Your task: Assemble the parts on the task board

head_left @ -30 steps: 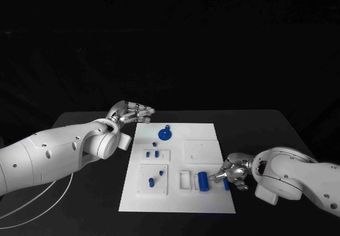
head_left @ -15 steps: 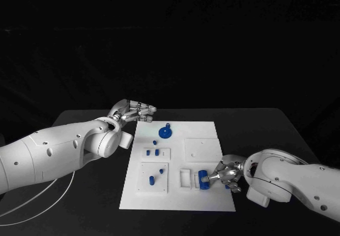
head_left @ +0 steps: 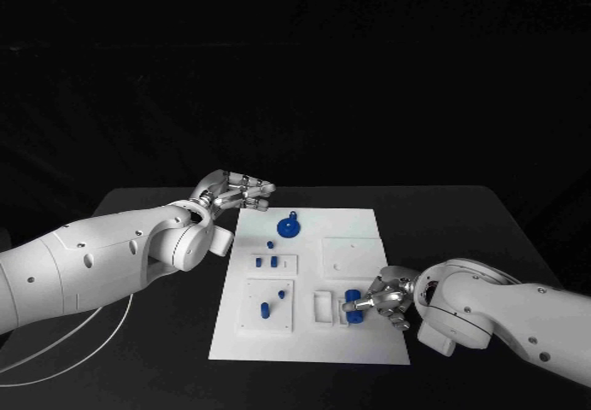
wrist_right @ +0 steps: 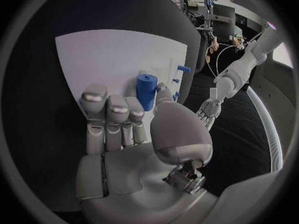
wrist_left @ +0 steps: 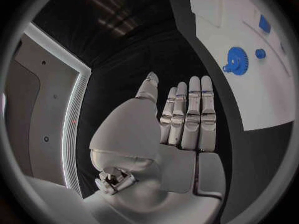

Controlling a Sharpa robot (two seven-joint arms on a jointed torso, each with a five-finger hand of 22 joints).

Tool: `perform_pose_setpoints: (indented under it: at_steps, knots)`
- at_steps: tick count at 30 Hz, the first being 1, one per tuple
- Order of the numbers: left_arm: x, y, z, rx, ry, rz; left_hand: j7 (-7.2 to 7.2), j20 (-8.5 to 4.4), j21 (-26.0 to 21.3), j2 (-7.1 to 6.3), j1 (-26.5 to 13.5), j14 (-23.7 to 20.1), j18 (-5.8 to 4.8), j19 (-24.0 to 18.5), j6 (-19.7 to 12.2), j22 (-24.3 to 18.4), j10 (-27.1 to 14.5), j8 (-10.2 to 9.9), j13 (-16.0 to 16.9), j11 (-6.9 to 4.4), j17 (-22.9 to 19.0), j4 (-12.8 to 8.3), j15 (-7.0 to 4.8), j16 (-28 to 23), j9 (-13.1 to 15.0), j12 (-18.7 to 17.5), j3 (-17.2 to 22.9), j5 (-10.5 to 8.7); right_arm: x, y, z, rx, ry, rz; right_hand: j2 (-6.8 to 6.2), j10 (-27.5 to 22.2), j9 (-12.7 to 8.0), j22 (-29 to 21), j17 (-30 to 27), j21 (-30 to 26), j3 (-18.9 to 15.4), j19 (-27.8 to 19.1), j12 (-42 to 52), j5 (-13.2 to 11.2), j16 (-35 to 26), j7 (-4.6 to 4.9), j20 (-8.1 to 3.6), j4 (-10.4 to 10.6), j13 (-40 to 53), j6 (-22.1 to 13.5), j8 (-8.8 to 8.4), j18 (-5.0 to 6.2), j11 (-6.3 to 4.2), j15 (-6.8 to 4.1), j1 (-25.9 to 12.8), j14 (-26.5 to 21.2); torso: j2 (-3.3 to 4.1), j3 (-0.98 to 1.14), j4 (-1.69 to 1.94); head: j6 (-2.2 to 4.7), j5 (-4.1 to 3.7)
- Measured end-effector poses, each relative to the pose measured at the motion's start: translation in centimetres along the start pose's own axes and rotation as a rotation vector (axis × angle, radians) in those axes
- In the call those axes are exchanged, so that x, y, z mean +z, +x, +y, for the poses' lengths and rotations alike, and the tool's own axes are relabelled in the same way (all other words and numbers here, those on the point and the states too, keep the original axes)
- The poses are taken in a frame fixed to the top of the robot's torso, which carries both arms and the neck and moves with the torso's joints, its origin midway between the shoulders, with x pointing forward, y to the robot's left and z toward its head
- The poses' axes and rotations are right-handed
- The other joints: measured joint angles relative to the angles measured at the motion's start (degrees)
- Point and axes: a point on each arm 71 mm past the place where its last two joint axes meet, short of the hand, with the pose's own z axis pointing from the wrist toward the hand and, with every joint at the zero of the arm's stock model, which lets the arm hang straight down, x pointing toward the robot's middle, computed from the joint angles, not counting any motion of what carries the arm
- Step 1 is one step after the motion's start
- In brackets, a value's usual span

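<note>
We take this for a robotics lab or test cell. A black counter (head_left: pixel 160 359) stands against a black backdrop, bearing a white task board (head_left: pixel 357 342) with small blue parts (head_left: pixel 287 227). In the right wrist view, metal racks and equipment (wrist_right: pixel 209 7) stand in a lit room beyond.

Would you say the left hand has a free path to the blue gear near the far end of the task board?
Probably yes: the left hand, holding nothing, hovers beside the board's far corner, and nothing lies between it and the blue gear.
</note>
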Motion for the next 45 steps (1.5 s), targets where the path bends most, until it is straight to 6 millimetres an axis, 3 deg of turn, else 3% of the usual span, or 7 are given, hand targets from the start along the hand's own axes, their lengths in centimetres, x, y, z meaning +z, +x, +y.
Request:
perform_pose_setpoints:
  at_steps: [3, 21, 24, 27, 28, 30, 45]
  knots:
    - [0.0, 0.0, 0.0, -0.001, 0.0, 0.002, 0.0, 0.0, 0.0, 0.0, 0.0, 0.0, 0.0, 0.0, 0.0, -0.12, 0.0, 0.0, 0.0, 0.0, 0.0, 0.0, 0.0, 0.0, 0.0, 0.0, 0.0, 0.2, 0.2, 0.2, 0.0, 0.002, 0.002, -0.003, 0.0, 0.0, 7.77, 0.0, 0.07, 0.0, -0.2, 0.0, 0.03, 0.01, 0.0, 0.0, 0.0, -0.24, 0.0, 0.0, -0.01, 0.0, 0.0, 0.0, 0.0, 0.0, -0.01, -0.03, 0.0, -0.1, 0.09]
    - [0.0, 0.3, 0.0, -0.003, -0.002, 0.009, 0.0, 0.0, 0.0, 0.0, 0.0, 0.0, 0.0, 0.0, 0.0, -0.51, 0.0, 0.0, 0.0, 0.0, 0.01, -0.33, 0.0, 0.0, 0.0, 0.0, 0.01, 0.57, 0.0, 0.4, -0.2, 0.026, -0.006, -0.023, 1.15, 0.06, 9.8, -0.01, 0.07, -0.05, 6.11, 0.0, 0.23, -1.11, 0.0, -1.04, 0.0, -0.3, -0.12, 3.7, -0.69, -0.45, -0.54, 0.17, 0.09, 0.02, -0.04, 0.07, -0.09, 0.09, 0.54]
    - [0.0, 0.2, 0.0, -0.003, -0.002, 0.007, 0.0, 0.0, 0.0, 0.0, 0.0, 0.0, 0.0, 0.0, 0.0, -0.56, 0.0, 0.0, 0.0, 0.0, 0.01, -0.33, 0.0, 0.0, 0.0, 0.0, 0.01, 0.8, -0.2, 0.5, -0.3, 0.04, -0.006, -0.026, 1.22, 0.1, 5.14, -0.01, 0.06, -0.22, 6.59, 0.0, 0.23, -1.12, 0.0, -1.23, 0.0, 0.1, -0.18, 4.35, -0.51, -0.46, -0.72, 0.19, -0.03, 0.01, -0.02, 0.1, -0.11, 0.13, 0.62]
    - [0.1, 0.1, 0.0, -0.002, -0.003, 0.005, 0.0, 0.0, 0.0, 0.0, 0.0, 0.0, 0.0, 0.0, 0.0, -0.56, 0.0, 0.0, 0.0, 0.0, 0.01, -0.33, 0.0, 0.0, 0.0, 0.0, 0.01, 0.8, -0.6, 0.3, -0.3, 0.052, -0.007, -0.027, 0.37, 0.32, -9.89, -0.02, 0.01, -0.22, 10.21, 0.0, 0.23, -1.16, 0.0, -1.46, 0.0, -3.11, -0.18, 5.16, -0.45, -0.48, -0.92, 0.17, -0.88, 0.03, -0.02, 0.12, -0.14, 0.21, 0.65]
    - [0.1, 0.1, 0.0, -0.002, -0.003, 0.005, 0.01, 0.0, 0.0, 0.0, 0.0, 0.0, 0.0, -0.01, 0.0, -0.64, 0.0, 0.0, 0.0, 0.0, 0.01, -0.33, 0.0, 0.0, 0.0, 0.0, 0.01, 0.8, -0.8, 0.2, -0.2, 0.056, -0.009, -0.028, 0.32, 0.32, -21.11, -0.02, -0.01, -0.22, 10.38, 0.0, 0.23, -1.16, 0.0, -1.56, 0.0, -3.27, -0.19, 5.27, -0.47, -0.47, -0.92, 0.07, -0.93, 0.13, -0.02, 0.12, -0.14, 0.23, 0.66]
    - [0.1, 0.1, 0.0, -0.002, -0.004, 0.004, 0.0, 0.0, 0.0, 0.0, 0.0, 0.0, 0.0, -0.01, 0.0, -0.66, 0.0, 0.0, 0.0, 0.0, 0.01, -0.33, 0.0, 0.0, 0.0, 0.0, 0.01, 0.8, -1.0, -0.1, 0.0, 0.064, -0.01, -0.033, 0.32, 0.31, -27.21, -0.02, -0.01, -0.22, 11.57, 0.0, 0.23, -1.16, 0.0, -1.64, 0.0, -4.44, -0.24, 5.34, -0.69, -0.47, -0.92, -0.01, -0.93, 0.22, -0.02, 0.11, -0.14, 0.25, 0.67]
    - [0.1, 0.0, 0.1, -0.001, -0.006, 0.003, 0.0, 0.0, 0.0, 0.0, 0.0, 0.0, 0.0, -0.01, 0.0, -0.65, 0.0, 0.0, 0.0, 0.0, 0.01, -0.33, 0.0, 0.0, 0.0, 0.0, 0.0, 0.8, -1.9, -0.1, 1.0, 0.089, -0.012, -0.018, 0.08, 0.31, -27.71, -0.02, -0.1, -0.22, 11.65, 0.22, 0.0, -1.39, -0.23, -1.43, -0.22, -4.51, -0.37, 5.71, -0.46, -0.47, -0.91, -0.01, -1.16, 0.22, -0.02, 0.02, -0.04, 0.51, 1.03]
